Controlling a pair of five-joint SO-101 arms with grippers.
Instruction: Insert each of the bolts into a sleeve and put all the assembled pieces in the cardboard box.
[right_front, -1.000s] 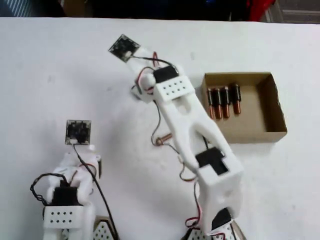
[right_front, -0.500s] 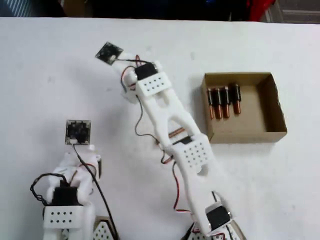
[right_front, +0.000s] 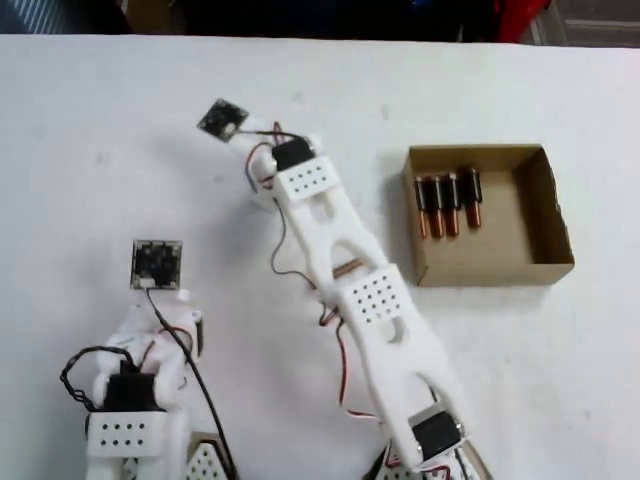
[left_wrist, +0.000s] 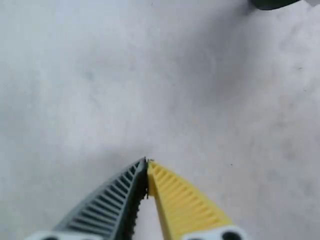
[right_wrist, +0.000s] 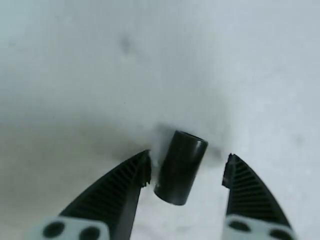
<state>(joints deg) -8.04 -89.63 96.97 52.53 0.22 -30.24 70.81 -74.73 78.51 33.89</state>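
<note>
Jaws on the right gripper (right_wrist: 186, 169) stand wide apart, and the black sleeve (right_wrist: 181, 162) lies on its side on the table (right_front: 110, 110) between them. It is close to one jaw and clearly apart from the other. White table lies open all around it, far from any edge. The left gripper (left_wrist: 146, 175) is pinched together on nothing, low over bare table. A copper bolt (right_front: 347, 267) peeks from under the right arm, near the cardboard box (right_front: 515, 230). Four assembled pieces (right_front: 447, 205) lie side by side in the box, by the wall nearest that arm.
</note>
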